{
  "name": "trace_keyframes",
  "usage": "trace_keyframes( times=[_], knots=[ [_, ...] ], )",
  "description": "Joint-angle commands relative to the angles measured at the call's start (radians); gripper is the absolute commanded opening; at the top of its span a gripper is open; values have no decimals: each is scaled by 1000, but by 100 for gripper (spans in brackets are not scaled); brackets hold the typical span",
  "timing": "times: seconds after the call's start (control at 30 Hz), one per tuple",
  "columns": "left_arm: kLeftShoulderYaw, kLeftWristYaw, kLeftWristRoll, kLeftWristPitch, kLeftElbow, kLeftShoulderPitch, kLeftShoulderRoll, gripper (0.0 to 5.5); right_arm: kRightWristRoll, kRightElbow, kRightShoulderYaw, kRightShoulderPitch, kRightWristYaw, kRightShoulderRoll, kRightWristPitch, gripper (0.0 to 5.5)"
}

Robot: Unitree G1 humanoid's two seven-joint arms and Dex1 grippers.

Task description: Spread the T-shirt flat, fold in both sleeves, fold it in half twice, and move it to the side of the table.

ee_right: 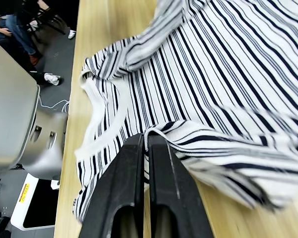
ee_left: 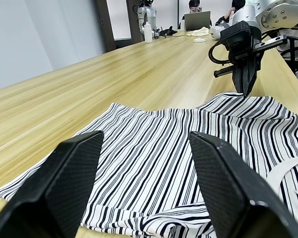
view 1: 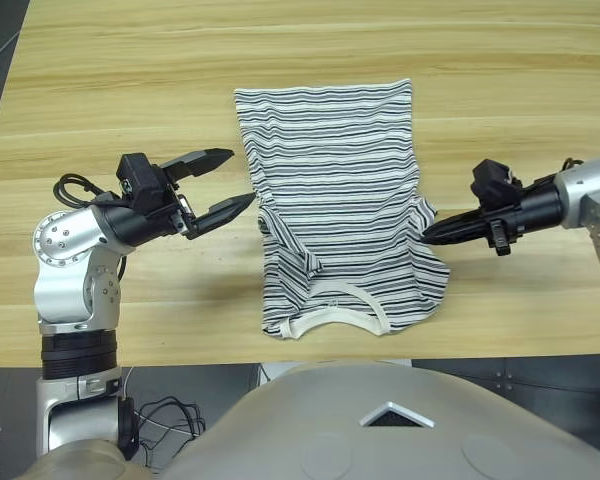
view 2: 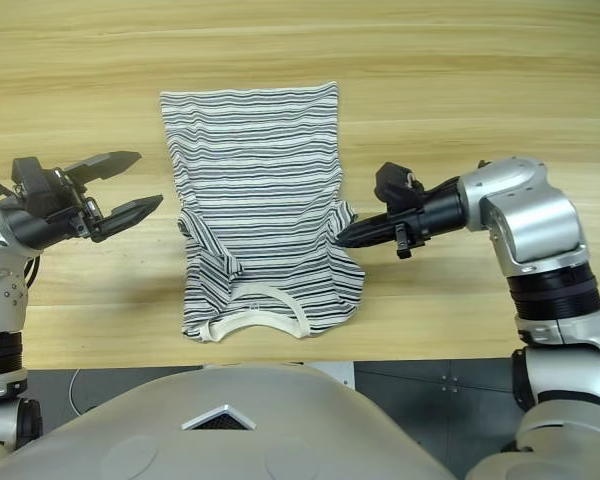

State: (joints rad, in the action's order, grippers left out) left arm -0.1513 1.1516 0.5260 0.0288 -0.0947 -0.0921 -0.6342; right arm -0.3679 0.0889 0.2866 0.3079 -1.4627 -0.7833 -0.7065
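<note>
T-shirt (view 1: 340, 200): your striped shirt lies mid-table (view 1: 110, 90), collar (view 1: 335, 322) nearest you, hem farthest, with its left sleeve (view 1: 290, 245) folded in across the body.
Left gripper (view 1: 240, 176): you see it spread wide and holding nothing, just beside the shirt's left edge.
Right gripper (view 1: 427, 236): its fingers are pressed together, with the tips at the right sleeve's hem. Cloth is caught between them.

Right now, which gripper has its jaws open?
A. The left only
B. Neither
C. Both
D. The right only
A: the left gripper has its jaws spread wide beside the T-shirt, while the right gripper has its jaws pressed together at the shirt's sleeve edge.
</note>
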Motion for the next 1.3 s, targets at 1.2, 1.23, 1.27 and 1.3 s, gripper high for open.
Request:
trace_keyframes(
  times=[1.2, 1.23, 1.27, 1.3],
  knots=[
    [24, 0, -113, -118, 63, -29, -33, 321, -15, -100, 48, 89, -65, 45, 59, 83],
    [29, -36, -193, -162, 65, -52, -45, 321, -10, -98, 19, 66, -70, 11, 96, 83],
    [37, -80, -287, -221, 76, -74, -57, 321, 6, -99, 0, 41, -69, -18, 145, 83],
    [48, -151, -438, -323, 96, -106, -81, 321, 58, -102, -14, -3, -42, -47, 263, 83]
  ],
)
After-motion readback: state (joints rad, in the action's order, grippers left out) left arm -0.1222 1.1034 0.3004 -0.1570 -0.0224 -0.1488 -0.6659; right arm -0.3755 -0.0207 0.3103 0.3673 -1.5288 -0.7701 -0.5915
